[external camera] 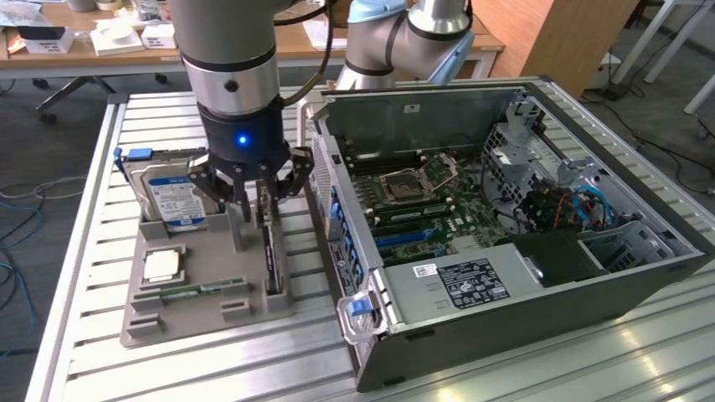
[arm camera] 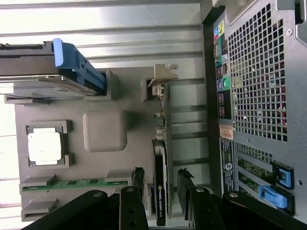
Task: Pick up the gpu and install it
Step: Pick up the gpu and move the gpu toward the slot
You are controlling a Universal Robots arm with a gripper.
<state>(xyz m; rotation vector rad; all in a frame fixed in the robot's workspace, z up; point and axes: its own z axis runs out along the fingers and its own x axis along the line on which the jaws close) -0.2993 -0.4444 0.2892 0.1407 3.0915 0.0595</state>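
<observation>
**Open hand poised over the gpu in its tray**

From where I stand, the arm has its hand (external camera: 259, 205) low over the grey parts tray (external camera: 201, 322) on the slatted metal tabletop (external camera: 167, 368). The hand is partly open and has hold of nothing. Seen from the wrist, its two dark fingers (arm camera: 138, 178) sit on either side of the gpu (arm camera: 160, 158), with a gap showing between each finger and the card.

The gpu (external camera: 271, 255) stands on its long edge in a slot along the side of the tray nearest the computer case (external camera: 581, 276). Its metal bracket (arm camera: 163, 79) is at the end towards the hard drive.

That silver hard drive (external camera: 173, 201), with a blue and white label and blue side rails, stands upright at the far end of the tray. In the exterior view's left part of the tray, a processor (external camera: 164, 266) lies flat in a square pocket. Just beside it, towards the tray's near end, a green memory stick (external camera: 190, 291) lies in its own slot.

The computer case lies on its side with the panel off, motherboard showing, just beside the tray on the exterior view's right. Its perforated rear panel (arm camera: 259, 96) faces the tray.
</observation>
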